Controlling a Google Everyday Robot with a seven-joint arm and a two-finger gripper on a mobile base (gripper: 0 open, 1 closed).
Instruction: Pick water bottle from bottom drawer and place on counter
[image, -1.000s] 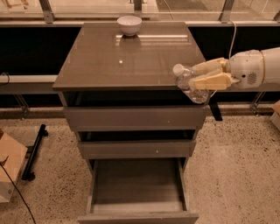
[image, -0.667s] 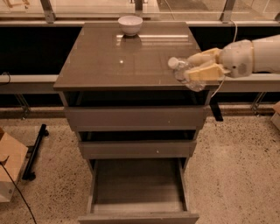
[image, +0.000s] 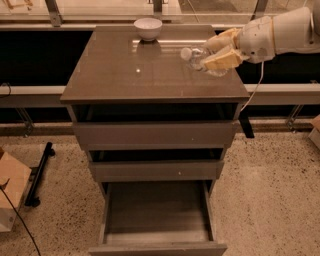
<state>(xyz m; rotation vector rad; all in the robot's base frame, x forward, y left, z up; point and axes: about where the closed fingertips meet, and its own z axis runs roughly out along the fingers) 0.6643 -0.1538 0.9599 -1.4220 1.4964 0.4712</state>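
My gripper (image: 216, 53) reaches in from the right over the right side of the counter (image: 125, 75). Its cream fingers (image: 222, 59) are shut on the water bottle (image: 196, 56), a small clear bottle held on its side with the white cap pointing left, well above the glossy top. The bottom drawer (image: 157, 215) stands pulled open below, its wood-look inside bare.
A white bowl (image: 148, 27) sits at the back of the counter. The two upper drawers (image: 155, 135) are slightly open. A cardboard box (image: 10, 192) and a black stand (image: 40, 172) lie on the floor at left. A dark window ledge runs behind.
The gripper with the bottle has moved up and back, from beside the counter's right front edge to over the right part of the top.
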